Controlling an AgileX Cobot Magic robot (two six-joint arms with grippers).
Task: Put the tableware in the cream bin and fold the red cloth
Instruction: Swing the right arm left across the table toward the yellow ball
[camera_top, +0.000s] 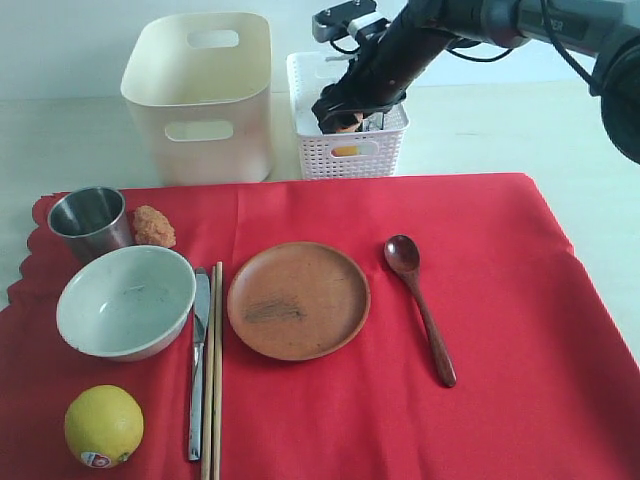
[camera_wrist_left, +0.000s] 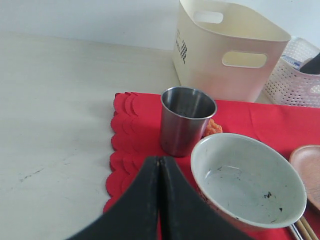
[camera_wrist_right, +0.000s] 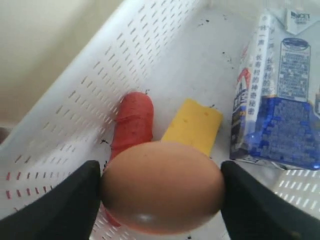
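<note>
On the red cloth (camera_top: 500, 280) lie the pale bowl (camera_top: 126, 300), steel cup (camera_top: 88, 222), brown plate (camera_top: 298, 299), dark wooden spoon (camera_top: 420, 305), metal knife (camera_top: 198, 360) and chopsticks (camera_top: 213, 370). The cream bin (camera_top: 205, 95) stands behind the cloth, at the back left. My right gripper (camera_top: 345, 118) hangs inside the white lattice basket (camera_top: 350, 155), shut on a brown egg (camera_wrist_right: 162, 185). My left gripper (camera_wrist_left: 160, 161) is shut and empty, held well above the table, pointing nearly level toward the cup (camera_wrist_left: 186, 120) and bowl (camera_wrist_left: 247, 182). The exterior view does not show it.
A lemon (camera_top: 103, 425) sits at the cloth's front left. An orange-brown food lump (camera_top: 153, 226) lies beside the cup. Inside the basket are a sausage (camera_wrist_right: 132, 122), cheese (camera_wrist_right: 192, 125) and a milk carton (camera_wrist_right: 280, 100). Pale tabletop (camera_wrist_left: 60, 110) surrounds the cloth.
</note>
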